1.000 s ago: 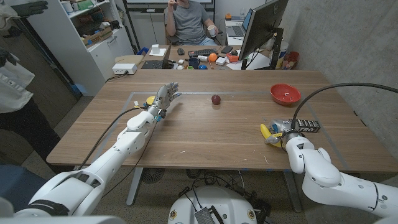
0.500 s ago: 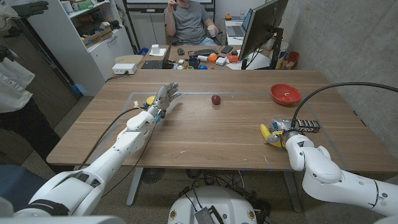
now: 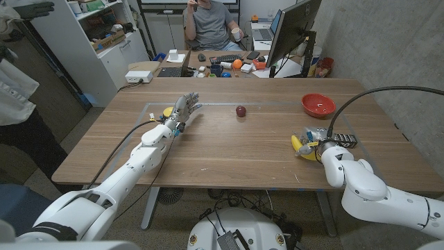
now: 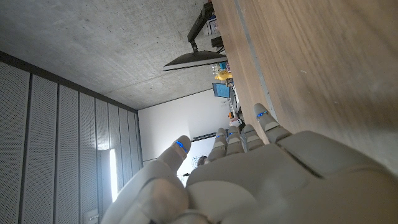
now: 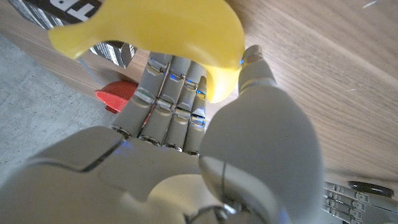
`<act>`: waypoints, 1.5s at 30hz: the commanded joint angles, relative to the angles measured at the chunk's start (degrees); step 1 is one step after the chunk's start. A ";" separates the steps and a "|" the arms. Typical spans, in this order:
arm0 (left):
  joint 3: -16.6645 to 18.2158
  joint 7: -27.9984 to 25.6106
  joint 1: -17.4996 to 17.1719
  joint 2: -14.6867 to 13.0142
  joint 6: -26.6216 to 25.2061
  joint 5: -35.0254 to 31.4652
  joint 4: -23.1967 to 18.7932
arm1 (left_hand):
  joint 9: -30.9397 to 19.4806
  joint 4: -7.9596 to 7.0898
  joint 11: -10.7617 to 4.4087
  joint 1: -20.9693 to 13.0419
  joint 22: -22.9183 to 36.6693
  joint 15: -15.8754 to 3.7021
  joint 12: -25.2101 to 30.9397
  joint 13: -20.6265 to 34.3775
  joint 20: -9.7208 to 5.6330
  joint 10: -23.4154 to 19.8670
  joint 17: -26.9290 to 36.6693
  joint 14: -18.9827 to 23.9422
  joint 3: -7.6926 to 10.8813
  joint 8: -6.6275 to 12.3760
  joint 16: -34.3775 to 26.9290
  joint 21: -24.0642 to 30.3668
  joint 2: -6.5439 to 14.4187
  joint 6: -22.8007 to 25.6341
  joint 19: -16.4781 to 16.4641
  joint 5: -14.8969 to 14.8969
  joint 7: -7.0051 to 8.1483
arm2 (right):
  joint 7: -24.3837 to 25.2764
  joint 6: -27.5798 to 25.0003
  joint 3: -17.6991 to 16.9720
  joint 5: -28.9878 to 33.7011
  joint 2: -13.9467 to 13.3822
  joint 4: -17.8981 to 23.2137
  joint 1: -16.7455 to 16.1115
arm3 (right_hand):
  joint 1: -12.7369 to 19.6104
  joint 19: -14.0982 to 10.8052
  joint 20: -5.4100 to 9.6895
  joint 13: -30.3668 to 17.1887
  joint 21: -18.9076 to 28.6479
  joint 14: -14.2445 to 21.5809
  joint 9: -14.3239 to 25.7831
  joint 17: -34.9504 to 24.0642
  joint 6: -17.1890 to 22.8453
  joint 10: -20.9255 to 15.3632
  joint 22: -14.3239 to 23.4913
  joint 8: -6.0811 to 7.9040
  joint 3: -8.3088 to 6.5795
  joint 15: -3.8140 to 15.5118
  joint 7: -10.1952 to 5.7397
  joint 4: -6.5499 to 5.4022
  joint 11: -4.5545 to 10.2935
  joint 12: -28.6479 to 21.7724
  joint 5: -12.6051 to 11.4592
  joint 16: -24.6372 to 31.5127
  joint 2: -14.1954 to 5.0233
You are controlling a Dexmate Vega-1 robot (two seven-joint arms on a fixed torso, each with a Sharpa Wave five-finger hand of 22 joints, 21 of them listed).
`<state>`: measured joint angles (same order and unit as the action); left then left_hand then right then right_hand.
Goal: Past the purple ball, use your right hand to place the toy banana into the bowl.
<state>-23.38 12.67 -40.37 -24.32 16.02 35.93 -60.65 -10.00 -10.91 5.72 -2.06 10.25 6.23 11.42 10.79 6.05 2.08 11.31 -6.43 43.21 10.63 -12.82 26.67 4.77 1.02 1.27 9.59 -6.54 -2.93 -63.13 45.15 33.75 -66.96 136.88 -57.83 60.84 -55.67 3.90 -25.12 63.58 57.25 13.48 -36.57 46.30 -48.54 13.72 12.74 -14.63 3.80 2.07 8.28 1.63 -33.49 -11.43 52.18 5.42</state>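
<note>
The yellow toy banana [image 3: 299, 146] is gripped in my right hand [image 3: 314, 139] near the table's right front. In the right wrist view the fingers [image 5: 168, 93] curl under the banana [image 5: 155, 28] with the thumb against its end. The red bowl [image 3: 318, 105] stands farther back on the right, apart from the hand, and shows past the fingers as a red bowl edge [image 5: 115, 98]. A dark purple ball [image 3: 241, 111] lies mid-table, to the left of the bowl. My left hand [image 3: 184, 111] is at the far left with its fingers spread, holding nothing; the left hand's back [image 4: 249, 180] reaches along the tabletop.
A black box [image 3: 344, 140] with white lettering lies just right of my right hand. A small yellow object [image 3: 167, 112] sits beside my left hand. Behind the table is a desk with a monitor [image 3: 291, 31], clutter and a seated person [image 3: 211, 21].
My right hand has risen slightly with the banana in it. The left hand, ball and bowl have not moved.
</note>
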 commanded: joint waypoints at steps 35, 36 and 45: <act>0.61 -0.84 -1.50 -0.83 0.04 0.29 -1.99 | -0.25 0.05 0.25 0.85 0.18 0.26 -0.02 0.10 0.21 0.00 0.18 -0.13 -0.42 -0.14 0.01 -0.57 5.91 -0.04 -0.74 0.24 -0.23 | -1.18 5.27 -2.82 8.29 -3.24 1.53 1.66 | 15.88 -3.60 8.64 -1.47 2.84 5.52 0.86 -12.05 5.28 -0.39 -1.20 0.26 -1.28 8.50 -3.06 -1.23 0.31 -1.63 0.29 -1.53 -15.42; 0.62 -0.90 -1.63 -0.88 0.15 0.25 -2.20 | -0.25 0.05 0.26 0.85 0.18 0.26 -0.02 0.10 0.21 -0.01 0.17 -0.14 -0.43 -0.13 0.02 -0.58 5.91 -0.03 -0.74 0.24 -0.24 | -1.54 6.82 -3.23 7.99 -3.33 1.13 1.89 | 15.89 -3.41 8.63 -1.48 2.82 5.46 0.87 -12.14 5.28 -0.30 -1.22 0.25 -1.30 8.48 -3.06 -1.24 0.29 -1.61 0.29 -1.57 -15.41; 0.76 -1.61 -2.61 -1.29 -0.23 0.30 -3.78 | -0.25 0.05 0.22 0.87 0.19 0.28 -0.03 0.10 0.21 0.02 0.17 -0.14 -0.48 -0.13 0.04 -0.69 5.90 -0.04 -0.77 0.24 -0.21 | -5.51 12.49 -3.95 13.75 -1.96 -1.25 2.95 | 15.85 -2.06 8.63 -1.74 3.05 4.54 1.00 -12.39 6.11 -0.05 -1.39 0.48 -1.46 8.44 -3.30 -1.40 0.39 -1.74 0.30 -2.47 -15.40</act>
<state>-22.90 11.94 -41.79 -25.02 16.29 36.13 -62.59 -10.00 -10.85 5.72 -1.76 10.25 6.23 11.43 10.79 5.94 2.08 11.31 -6.43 42.78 10.63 -12.82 26.06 4.46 1.02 0.73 9.59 -6.54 -4.69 -57.28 42.24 42.03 -70.11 138.12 -55.99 60.91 -54.92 4.84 -26.72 66.12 57.63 14.27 -48.69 47.96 -48.79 12.20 12.74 -14.46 4.44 2.47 8.10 1.95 -35.05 -10.92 50.02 5.50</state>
